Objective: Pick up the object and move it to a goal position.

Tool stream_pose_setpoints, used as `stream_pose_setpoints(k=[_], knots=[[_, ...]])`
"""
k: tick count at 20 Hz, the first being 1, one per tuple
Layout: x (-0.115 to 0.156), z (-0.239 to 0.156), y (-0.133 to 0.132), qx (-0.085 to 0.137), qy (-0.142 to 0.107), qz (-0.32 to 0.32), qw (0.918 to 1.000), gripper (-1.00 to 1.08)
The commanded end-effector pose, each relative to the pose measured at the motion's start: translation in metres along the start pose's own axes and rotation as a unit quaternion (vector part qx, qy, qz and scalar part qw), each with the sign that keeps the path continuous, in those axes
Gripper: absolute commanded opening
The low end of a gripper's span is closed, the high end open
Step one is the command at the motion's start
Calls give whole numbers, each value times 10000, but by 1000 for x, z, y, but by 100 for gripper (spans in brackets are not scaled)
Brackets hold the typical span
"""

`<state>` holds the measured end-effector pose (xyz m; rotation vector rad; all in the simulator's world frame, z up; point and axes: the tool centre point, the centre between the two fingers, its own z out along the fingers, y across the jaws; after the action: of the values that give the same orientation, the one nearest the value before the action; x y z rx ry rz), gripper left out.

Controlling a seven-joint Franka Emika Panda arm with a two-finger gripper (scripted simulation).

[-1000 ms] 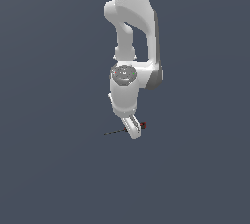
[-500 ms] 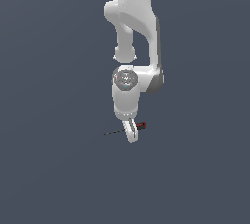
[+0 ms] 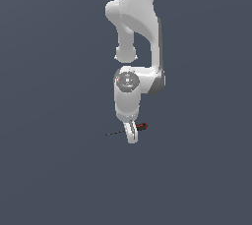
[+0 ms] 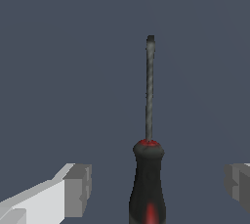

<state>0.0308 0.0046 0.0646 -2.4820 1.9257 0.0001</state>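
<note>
My gripper (image 4: 156,186) is spread, a finger (image 4: 78,184) on each side of the screwdriver (image 4: 148,169) lying on the desk, neither touching. I judge it light, stiff, slick-shafted; I'd pinch the thick handle

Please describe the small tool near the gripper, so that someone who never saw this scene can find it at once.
Follow the white robot arm down to its gripper; the screwdriver lies right at the fingertips, between the open fingers. Its handle is black with red, and a thin dark shaft points toward the exterior view's left. Nothing else lies on the grey floor.
</note>
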Motion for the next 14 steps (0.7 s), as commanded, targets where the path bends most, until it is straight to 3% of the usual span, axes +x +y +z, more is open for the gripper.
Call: stream_pose_setpoints(k=[1, 14], knots=[[0, 3, 0, -2, 0, 0, 10000, 100], [0, 50, 0, -1, -1, 25, 10000, 100]])
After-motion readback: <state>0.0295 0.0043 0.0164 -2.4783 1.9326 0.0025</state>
